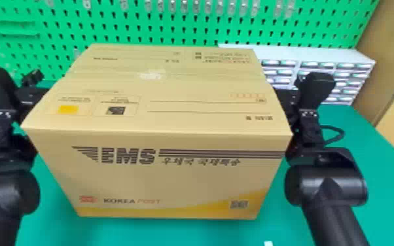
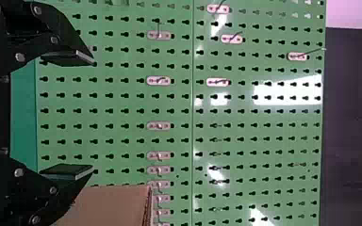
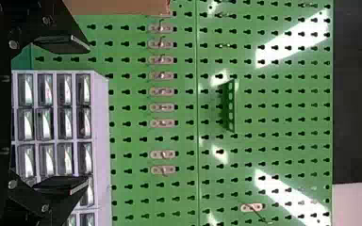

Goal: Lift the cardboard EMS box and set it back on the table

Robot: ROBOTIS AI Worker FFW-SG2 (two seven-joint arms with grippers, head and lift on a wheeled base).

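Cardboard EMS box [image 1: 160, 176] is filling the middle foreground over the green table [image 1: 366, 137], printed long side facing the robot; cannot tell whether its base is touching down. Left gripper [image 1: 31, 86] is flanking its left side, right gripper [image 1: 286, 95] its right, both close in; contact unclear. Both pairs of fingers are standing wide apart, gap empty. Green pegboard [image 1: 186, 27] is rising behind, white drawer cabinet [image 1: 324, 54] standing beyond the box's right rear.
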